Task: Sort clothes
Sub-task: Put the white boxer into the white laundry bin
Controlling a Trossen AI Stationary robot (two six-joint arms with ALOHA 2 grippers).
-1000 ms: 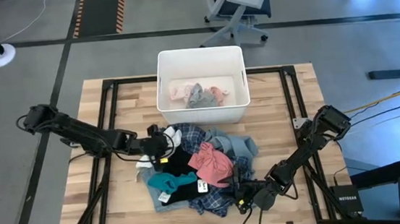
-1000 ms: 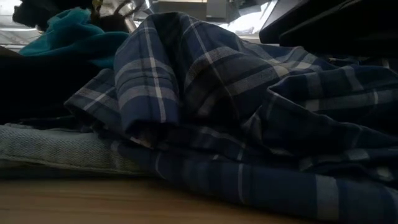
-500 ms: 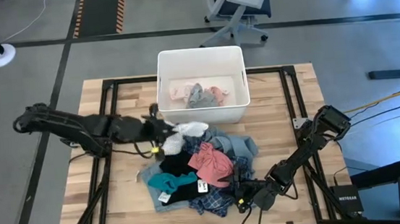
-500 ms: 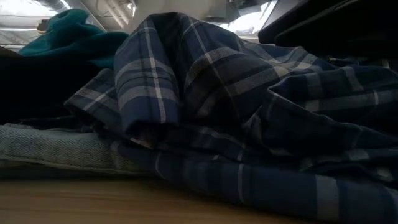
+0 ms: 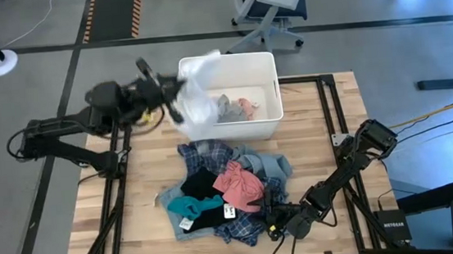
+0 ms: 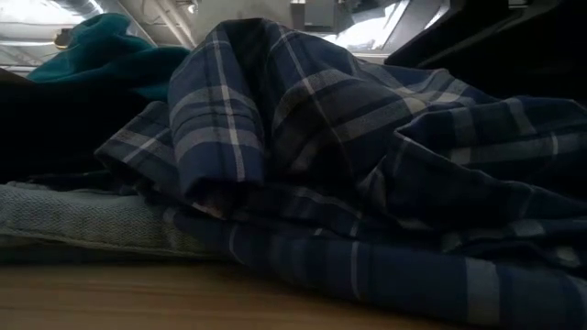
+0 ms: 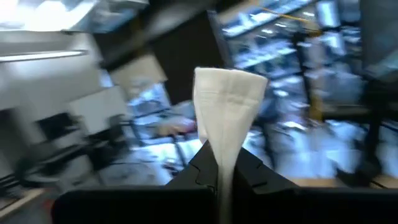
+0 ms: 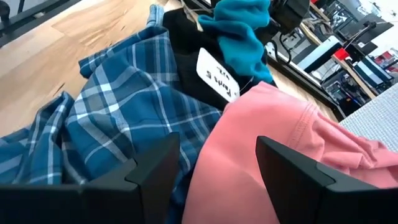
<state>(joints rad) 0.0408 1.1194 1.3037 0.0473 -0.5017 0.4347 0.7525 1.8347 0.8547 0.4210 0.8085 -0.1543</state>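
Wooden slat table on black frame, grey floor around; office chair beyond far edge. White bin at table's far side, pink and grey pieces inside. Left gripper pinched tight on white garment, raised at bin's left rim. Clothes pile mid-table. Right gripper at pile's near edge, fingers spread, holding nothing.

A white bin sits on the wooden table; seemingly an office chair behind.
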